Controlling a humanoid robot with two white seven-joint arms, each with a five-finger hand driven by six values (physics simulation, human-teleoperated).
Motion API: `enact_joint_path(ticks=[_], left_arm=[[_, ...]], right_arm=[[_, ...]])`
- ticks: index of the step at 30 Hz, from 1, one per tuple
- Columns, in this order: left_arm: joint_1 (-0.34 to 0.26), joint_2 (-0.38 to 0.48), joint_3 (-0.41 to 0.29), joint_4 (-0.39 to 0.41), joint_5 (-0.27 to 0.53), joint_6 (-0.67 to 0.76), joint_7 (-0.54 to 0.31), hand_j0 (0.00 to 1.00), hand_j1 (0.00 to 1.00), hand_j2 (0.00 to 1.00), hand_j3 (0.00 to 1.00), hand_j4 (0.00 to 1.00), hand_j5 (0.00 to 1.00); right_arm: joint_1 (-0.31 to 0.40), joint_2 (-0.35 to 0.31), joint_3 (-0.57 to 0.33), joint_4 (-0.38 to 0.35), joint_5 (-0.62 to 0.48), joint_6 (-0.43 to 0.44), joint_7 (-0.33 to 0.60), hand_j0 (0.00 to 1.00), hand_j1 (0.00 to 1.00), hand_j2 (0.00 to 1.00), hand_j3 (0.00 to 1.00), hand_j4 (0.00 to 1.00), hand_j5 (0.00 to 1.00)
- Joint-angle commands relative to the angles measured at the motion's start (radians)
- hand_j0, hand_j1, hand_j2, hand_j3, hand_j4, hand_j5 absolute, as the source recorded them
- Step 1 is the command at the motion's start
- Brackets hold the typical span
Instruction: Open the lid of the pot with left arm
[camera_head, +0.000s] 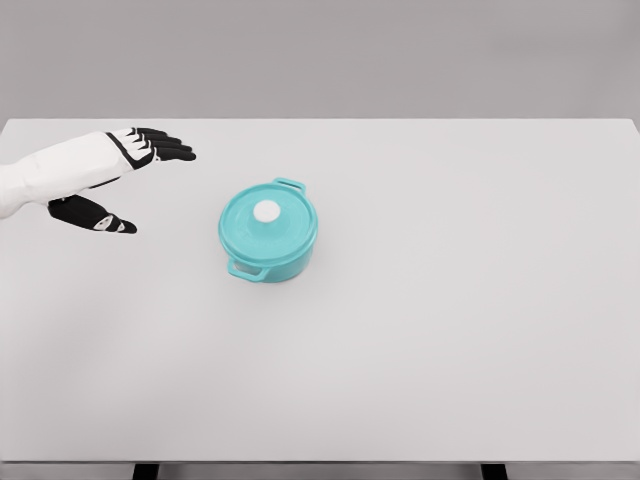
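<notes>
A teal pot (268, 232) stands a little left of the table's middle, with two small side handles. Its teal lid (262, 222) sits on top and carries a white round knob (266, 211). My left hand (148, 180) hovers to the left of the pot, apart from it, its black fingers (165, 147) stretched toward the right and the thumb (105, 222) held below them. The hand is open and holds nothing. The right arm does not show.
The white table (450, 330) spreads across the whole view, with its front edge near the bottom of the picture and a grey wall behind its far edge.
</notes>
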Motion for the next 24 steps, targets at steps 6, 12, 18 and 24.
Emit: enact_joint_path(ticks=[6, 12, 18, 24], left_arm=[[0.012, 0.001, 0.005, -0.012, 0.021, 0.003, 0.001, 1.0, 1.0, 1.0, 1.0, 1.0, 1.0], [0.012, 0.032, 0.034, -0.012, 0.177, 0.003, 0.001, 1.0, 1.0, 1.0, 1.0, 1.0, 1.0], [-0.084, -0.013, -0.128, -0.057, -0.321, 0.003, 0.001, 1.0, 1.0, 1.0, 1.0, 1.0, 1.0], [-0.192, -0.067, -0.265, -0.057, -0.375, 0.003, 0.001, 1.0, 1.0, 1.0, 1.0, 1.0, 1.0]], right_arm=[[0.0, 0.0, 0.008, -0.002, -0.003, 0.0, -0.096, 1.0, 1.0, 1.0, 1.0, 1.0, 1.0], [0.0, 0.0, 0.004, 0.0, -0.004, 0.001, -0.094, 1.0, 1.0, 1.0, 1.0, 1.0, 1.0], [0.0, 0.0, 0.004, 0.0, -0.004, 0.001, -0.094, 1.0, 1.0, 1.0, 1.0, 1.0, 1.0], [0.0, 0.0, 0.004, 0.0, -0.004, 0.001, -0.094, 1.0, 1.0, 1.0, 1.0, 1.0, 1.0]])
